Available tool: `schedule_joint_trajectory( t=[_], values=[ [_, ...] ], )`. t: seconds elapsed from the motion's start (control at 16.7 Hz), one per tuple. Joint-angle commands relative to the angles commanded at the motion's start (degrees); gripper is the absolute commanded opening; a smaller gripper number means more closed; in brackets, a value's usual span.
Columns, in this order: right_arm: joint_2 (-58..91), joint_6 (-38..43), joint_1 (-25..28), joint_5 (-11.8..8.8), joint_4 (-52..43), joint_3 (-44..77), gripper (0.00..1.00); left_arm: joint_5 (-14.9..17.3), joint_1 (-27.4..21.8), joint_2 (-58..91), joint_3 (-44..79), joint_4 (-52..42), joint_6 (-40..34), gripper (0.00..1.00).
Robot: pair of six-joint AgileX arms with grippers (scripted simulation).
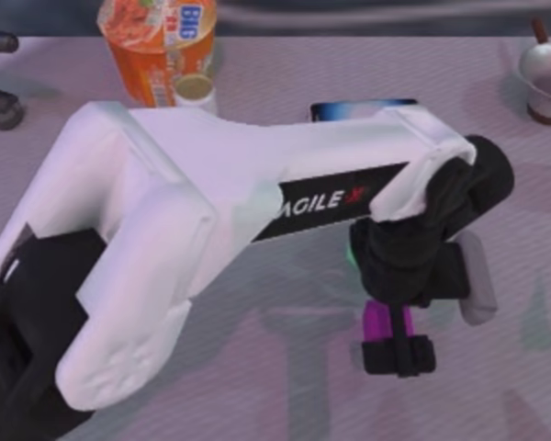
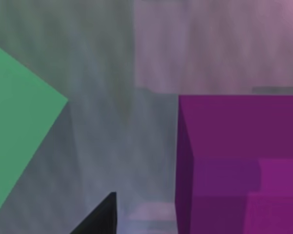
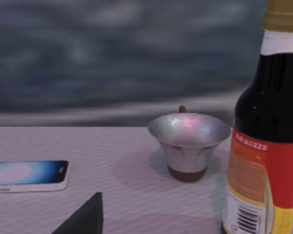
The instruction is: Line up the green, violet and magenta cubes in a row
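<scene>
My left arm reaches across the table, and its gripper (image 1: 399, 342) hangs over the magenta cube (image 1: 377, 322), which peeks out beneath the black fingers. In the left wrist view that magenta cube (image 2: 239, 156) sits close on one side, with bare table between it and the one visible fingertip (image 2: 101, 218); the gripper looks open. The green cube (image 2: 17, 131) lies on the other side and shows from above only as a sliver (image 1: 349, 251) under the wrist. The violet cube doesn't show. My right gripper is outside the top view, and one fingertip (image 3: 85, 217) shows.
An orange noodle cup (image 1: 156, 41) and a small jar (image 1: 195, 89) stand at the back left. A phone (image 1: 363, 109) lies behind the arm. A metal pot (image 1: 545, 72) sits at the back right. A dark sauce bottle (image 3: 266, 136) stands near my right gripper.
</scene>
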Motion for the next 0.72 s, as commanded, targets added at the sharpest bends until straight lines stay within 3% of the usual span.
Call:
schedule_joint_trajectory(
  t=[0.42, 0.72],
  values=[
    [0.0, 0.0, 0.0, 0.0, 0.0, 0.0, 1.00, 0.0, 0.1, -0.1, 1.0, -1.0, 0.1, 1.00],
    [0.0, 0.0, 0.0, 0.0, 0.0, 0.0, 1.00, 0.0, 0.9, -1.5, 9.4, -11.5, -0.1, 1.00]
  ],
)
